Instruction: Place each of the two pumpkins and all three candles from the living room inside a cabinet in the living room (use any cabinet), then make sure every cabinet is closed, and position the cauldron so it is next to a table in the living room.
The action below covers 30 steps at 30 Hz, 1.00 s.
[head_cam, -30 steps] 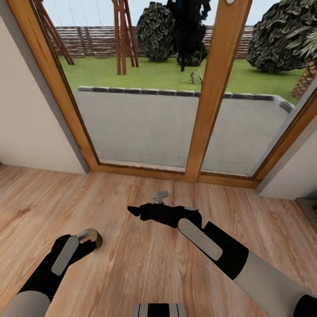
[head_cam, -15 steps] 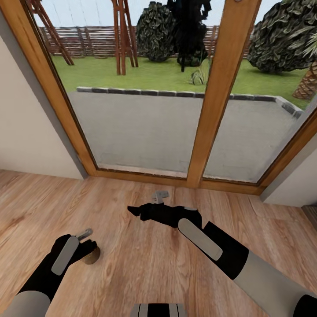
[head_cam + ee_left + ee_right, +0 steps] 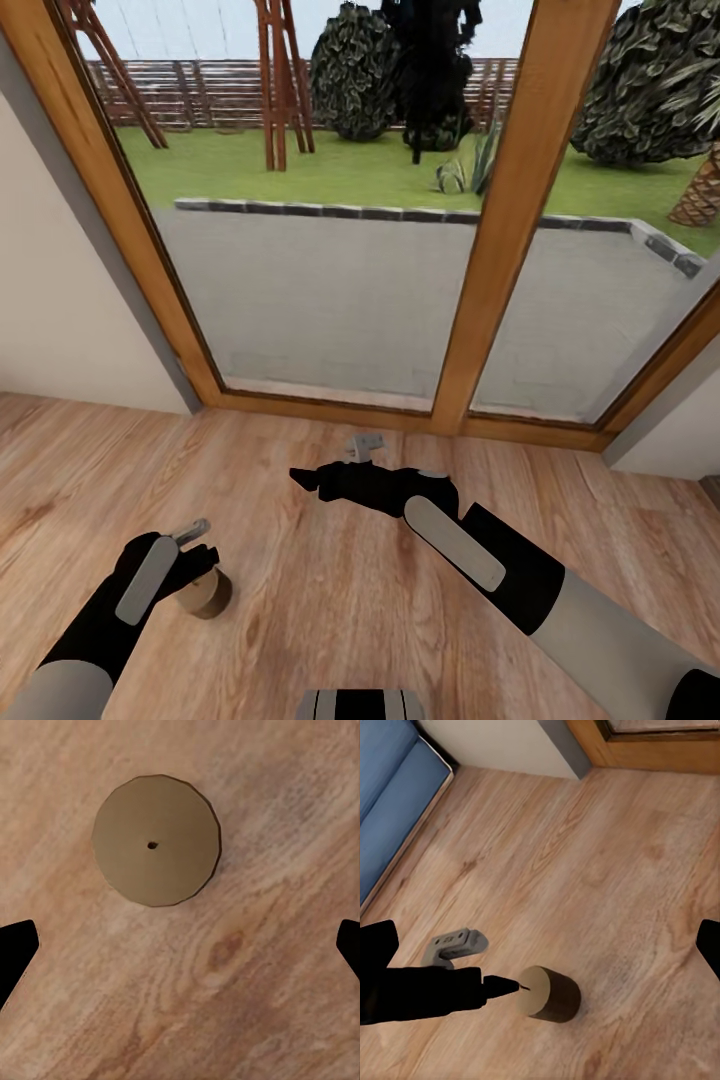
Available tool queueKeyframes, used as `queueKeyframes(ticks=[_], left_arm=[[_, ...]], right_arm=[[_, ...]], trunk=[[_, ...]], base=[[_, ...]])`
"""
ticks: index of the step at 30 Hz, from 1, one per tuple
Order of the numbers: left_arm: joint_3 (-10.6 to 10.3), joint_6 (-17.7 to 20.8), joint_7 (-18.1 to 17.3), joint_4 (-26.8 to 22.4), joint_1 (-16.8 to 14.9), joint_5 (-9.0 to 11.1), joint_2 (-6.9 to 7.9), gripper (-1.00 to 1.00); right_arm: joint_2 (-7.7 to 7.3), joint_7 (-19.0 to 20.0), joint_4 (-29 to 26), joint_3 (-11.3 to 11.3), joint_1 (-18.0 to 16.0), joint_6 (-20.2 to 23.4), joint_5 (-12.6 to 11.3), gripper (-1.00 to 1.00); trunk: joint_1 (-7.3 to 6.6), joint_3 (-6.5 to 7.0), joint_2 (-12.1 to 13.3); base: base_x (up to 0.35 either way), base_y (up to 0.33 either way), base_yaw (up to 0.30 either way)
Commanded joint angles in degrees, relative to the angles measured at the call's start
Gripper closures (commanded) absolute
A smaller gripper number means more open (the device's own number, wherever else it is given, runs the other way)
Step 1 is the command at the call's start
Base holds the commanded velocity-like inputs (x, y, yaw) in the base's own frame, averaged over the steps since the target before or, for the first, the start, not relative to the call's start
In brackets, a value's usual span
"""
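One candle, a short tan cylinder with a tiny wick, stands upright on the wooden floor. My left gripper hovers just above it, open and holding nothing. In the left wrist view the candle's round top lies ahead of the widely spread fingertips, off their centre line. The right wrist view takes in the same candle with the left gripper right beside it. My right gripper is held over bare floor to the right, open and empty. Pumpkins, cabinet and cauldron are out of view.
A large glass door with a wooden frame rises straight ahead, with a patio and lawn beyond it. White walls flank it on both sides. A blue upholstered edge lies along the floor in the right wrist view.
The candle was up at the left gripper's fingertips a second ago and now stands on the floor below them. The head view has shifted slightly; both arms hold their pose.
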Motion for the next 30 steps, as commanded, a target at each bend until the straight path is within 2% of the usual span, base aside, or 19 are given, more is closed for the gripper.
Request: queueKeyframes(ticks=[1,17,30], left_arm=[[0.0,0.1,0.5,-0.1,0.0,0.6,-0.05,-1.00],[0.0,0.1,0.5,-0.1,0.0,0.5,-0.01,-1.00],[0.1,0.1,0.5,-0.1,0.0,0.7,-0.01,-1.00]], right_arm=[[-0.04,-0.6,-0.1,0.1,-0.1,0.0,-0.6,-1.00],[-0.04,-0.6,-0.1,0.1,-0.1,0.0,-0.7,-1.00],[-0.05,-0.6,-0.1,0.1,-0.1,0.0,-0.7,-1.00]], trunk=[[-0.01,-0.05,0.0],[-0.01,-0.05,0.0],[-0.01,-0.05,0.0]], base=[[0.055,0.104,0.000],[0.052,0.056,0.000],[0.159,0.143,0.000]])
